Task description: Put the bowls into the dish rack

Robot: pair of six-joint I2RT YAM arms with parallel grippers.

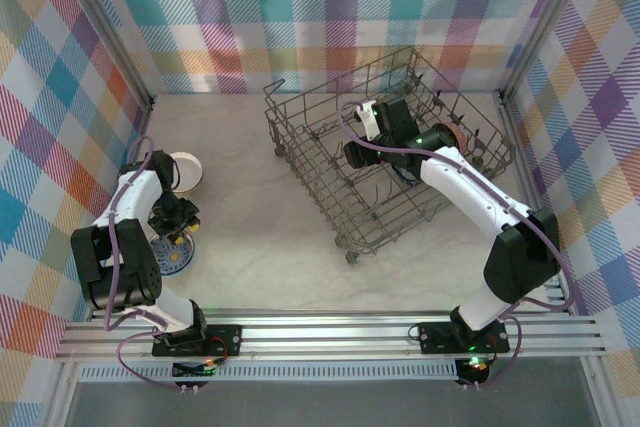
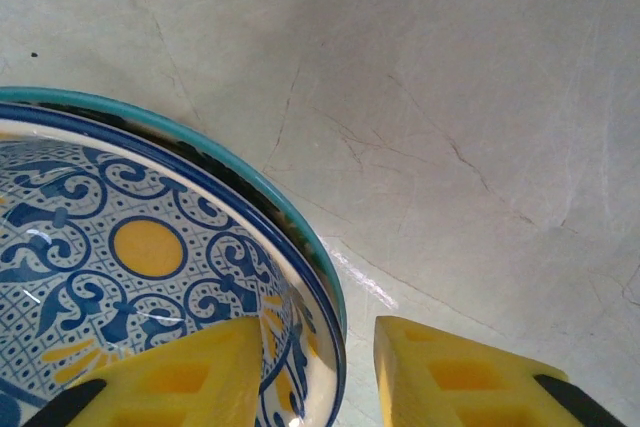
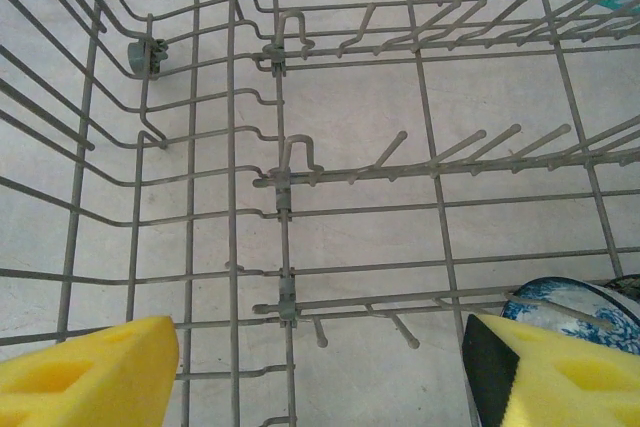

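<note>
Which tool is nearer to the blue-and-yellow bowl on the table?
Left. The left tool straddles the rim of the blue-and-yellow bowl; the right tool is far off, inside the dish rack.

Top external: high at near edge, looking down over whole table.
Left wrist: close above blue-patterned bowl.
Right wrist: close inside dish rack; shared with top.

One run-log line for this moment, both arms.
left gripper: closing, straddling blue-patterned bowl rim | right gripper: open, empty, over dish rack | racked bowl: beside right finger
</note>
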